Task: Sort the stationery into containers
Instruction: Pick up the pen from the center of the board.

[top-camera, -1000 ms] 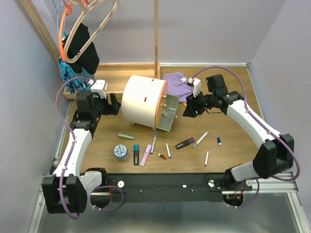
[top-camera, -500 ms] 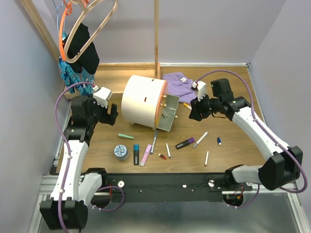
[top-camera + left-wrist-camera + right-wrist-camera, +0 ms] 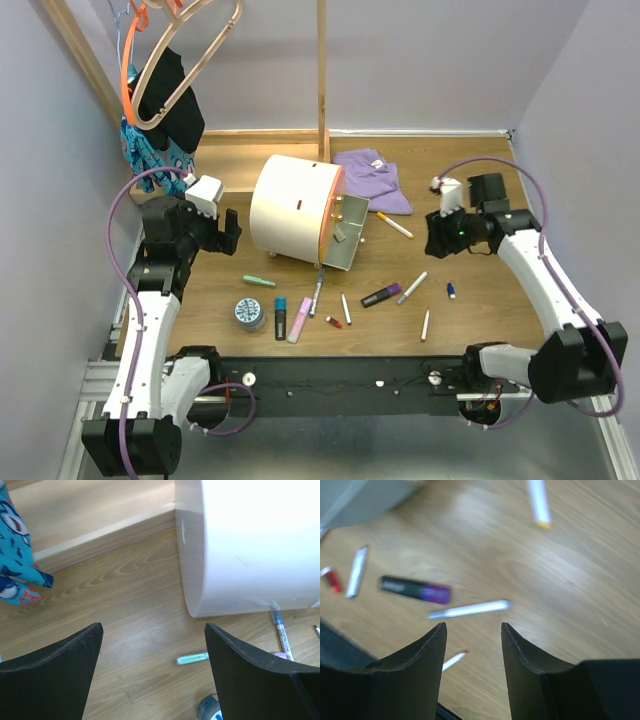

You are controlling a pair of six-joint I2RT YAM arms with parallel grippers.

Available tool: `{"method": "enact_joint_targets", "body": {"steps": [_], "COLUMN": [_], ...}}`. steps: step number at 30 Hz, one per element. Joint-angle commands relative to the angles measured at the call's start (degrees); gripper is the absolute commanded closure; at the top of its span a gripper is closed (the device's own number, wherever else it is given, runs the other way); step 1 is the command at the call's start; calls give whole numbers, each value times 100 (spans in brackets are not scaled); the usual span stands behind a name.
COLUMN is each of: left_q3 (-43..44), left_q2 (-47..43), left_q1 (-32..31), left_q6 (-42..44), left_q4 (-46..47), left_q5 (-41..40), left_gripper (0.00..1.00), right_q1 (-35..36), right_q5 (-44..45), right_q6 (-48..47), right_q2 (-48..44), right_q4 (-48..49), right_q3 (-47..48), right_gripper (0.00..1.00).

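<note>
The container, a cream drum (image 3: 295,208) with an orange face, lies on its side with its drawer (image 3: 341,243) pulled out. Stationery is scattered in front of it: a green marker (image 3: 258,281), a round tin (image 3: 250,313), a pink marker (image 3: 300,320), a black-purple marker (image 3: 381,295) and thin white pens (image 3: 412,288). A yellow-tipped pen (image 3: 394,225) lies by the drawer. My left gripper (image 3: 152,630) is open and empty left of the drum, above the green marker (image 3: 192,658). Right of the drawer, my right gripper (image 3: 473,627) hangs open and empty over a white pen (image 3: 470,609).
A purple cloth (image 3: 375,178) lies behind the drawer. A wooden post (image 3: 323,80) rises behind the drum, and hangers with clothes (image 3: 160,100) hang at the back left. A raised wooden ledge (image 3: 100,535) runs along the back.
My right arm has drawn back to the right, away from the drawer, uncovering the yellow-tipped pen on the table. My left arm shifted slightly, its jaws staying wide.
</note>
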Motion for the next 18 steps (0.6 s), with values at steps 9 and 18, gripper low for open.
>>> {"method": "enact_joint_targets", "body": {"steps": [9, 18], "left_q3": [664, 988], "left_q2": [374, 514], "left_q1": [37, 37], "left_q6": [515, 760], "left_q4": [-788, -1121], "left_q5": [-129, -322], "left_gripper": [7, 7], "right_q1": [-1724, -1759], "right_q5": [-133, -632], "right_q6": [767, 804], "right_q2": [1452, 1822], "right_q4": [1114, 1413], "right_q3": [541, 815], "right_gripper": [44, 44]}}
